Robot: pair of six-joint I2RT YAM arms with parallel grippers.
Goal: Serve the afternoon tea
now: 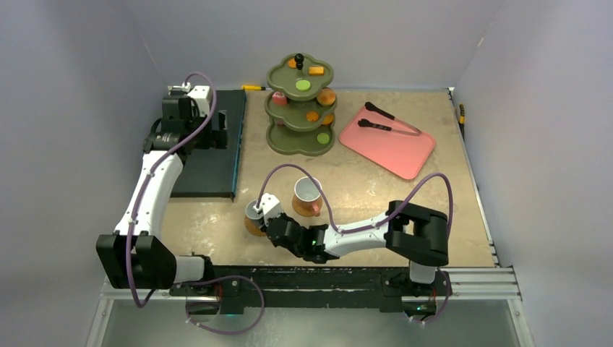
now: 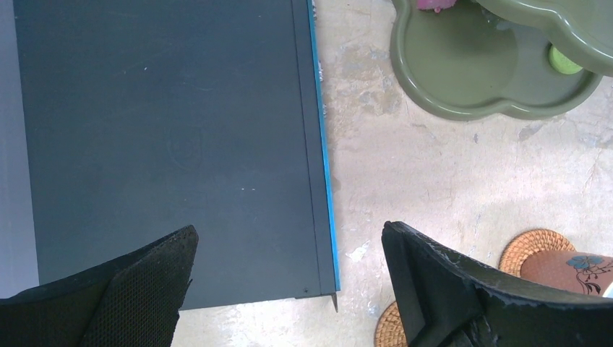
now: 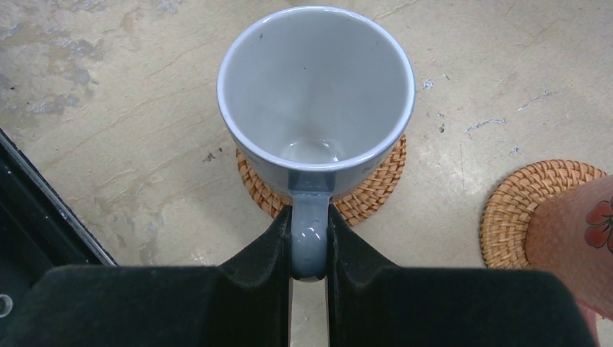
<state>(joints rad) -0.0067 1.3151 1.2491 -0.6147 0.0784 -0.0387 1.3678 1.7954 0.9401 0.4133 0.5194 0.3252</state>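
The small grey mug point(image 1: 254, 210) point(image 3: 316, 94) is upright over a woven coaster point(image 3: 372, 189) near the table's front. My right gripper point(image 1: 269, 221) point(image 3: 309, 220) is shut on its handle. The orange mug point(image 1: 307, 196) point(image 3: 578, 238) stands on a second coaster point(image 3: 515, 202) just to the right. Toy sweets lie on the green three-tier stand point(image 1: 283, 142): a green round point(image 1: 303, 85), orange pieces point(image 1: 327, 96) and a green round on the bottom tier point(image 1: 323, 137) point(image 2: 564, 61). My left gripper point(image 1: 215, 131) point(image 2: 289, 235) is open and empty above the dark board.
A dark flat board with a blue edge point(image 1: 209, 170) point(image 2: 166, 130) lies at the left. The pink tray point(image 1: 405, 153) with black tongs point(image 1: 383, 120) lies at the back right. Grey walls enclose the table on three sides.
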